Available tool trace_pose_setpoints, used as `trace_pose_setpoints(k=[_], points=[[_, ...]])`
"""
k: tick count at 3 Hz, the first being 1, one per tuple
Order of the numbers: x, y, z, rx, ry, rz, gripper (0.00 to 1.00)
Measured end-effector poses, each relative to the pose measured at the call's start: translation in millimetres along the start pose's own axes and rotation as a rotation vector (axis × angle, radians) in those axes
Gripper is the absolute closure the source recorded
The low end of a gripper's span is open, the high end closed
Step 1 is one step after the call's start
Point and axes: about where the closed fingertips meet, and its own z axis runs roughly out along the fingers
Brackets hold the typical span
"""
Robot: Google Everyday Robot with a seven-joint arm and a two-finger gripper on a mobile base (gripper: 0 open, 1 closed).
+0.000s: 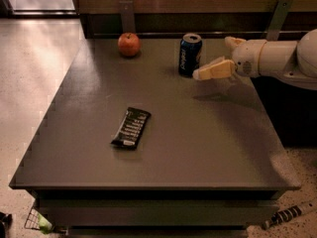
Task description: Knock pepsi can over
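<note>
The pepsi can (189, 54) is dark blue with a silver top and stands upright near the back of the grey table (198, 148). My gripper (199, 74) reaches in from the right on a white arm (277, 58). Its pale tip is just right of the can's lower half, at or very near the can's side. I cannot tell whether they touch.
A red apple (129, 44) sits at the back, left of the can. A flat black candy bar wrapper (131, 127) lies left of the table's middle. A wooden wall with metal brackets (127, 14) runs behind the table. The floor lies to the left.
</note>
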Motion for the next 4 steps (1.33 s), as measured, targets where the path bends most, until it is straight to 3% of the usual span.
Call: trace_pose_setpoints(k=[2,3,4], points=[[4,-6,56,-0.044,-0.103,0.052,0.0],[7,-8,65,-0.043,-0.149,0.079,0.13],[7,-6,68,-0.048,-0.158,0.083,0.37]])
